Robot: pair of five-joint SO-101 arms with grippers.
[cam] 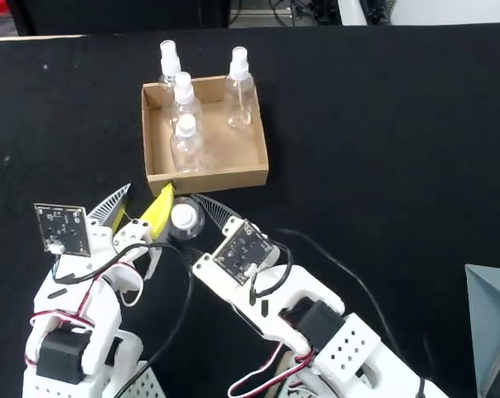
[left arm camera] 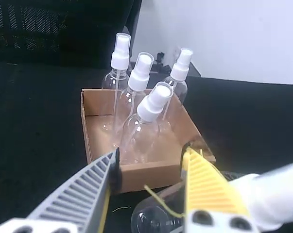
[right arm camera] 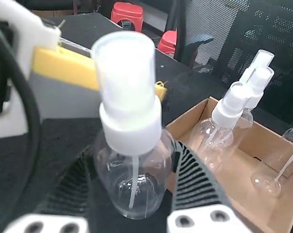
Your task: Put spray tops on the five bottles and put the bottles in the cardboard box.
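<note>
Four capped bottles (cam: 187,143) at cardboard box (cam: 208,177) (farthest maybe outside back wall, cannot tell). Fifth bottle (right arm camera: 131,174), spray top (right arm camera: 127,97) on, held up before box, my right gripper (right arm camera: 136,162) clamped round it; left gripper (left arm camera: 151,155) part open, holding nothing. Remaining: lift it into box

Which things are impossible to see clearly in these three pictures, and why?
Left wrist view: the held bottle is cut off by the lower edge and partly covered by the left gripper's yellow finger.
High view: whether the rearmost bottle stands inside the cardboard box or behind it; a nearer bottle hides its base.
Right wrist view: whether the spray top is screwed tight; its collar hides the thread.
</note>
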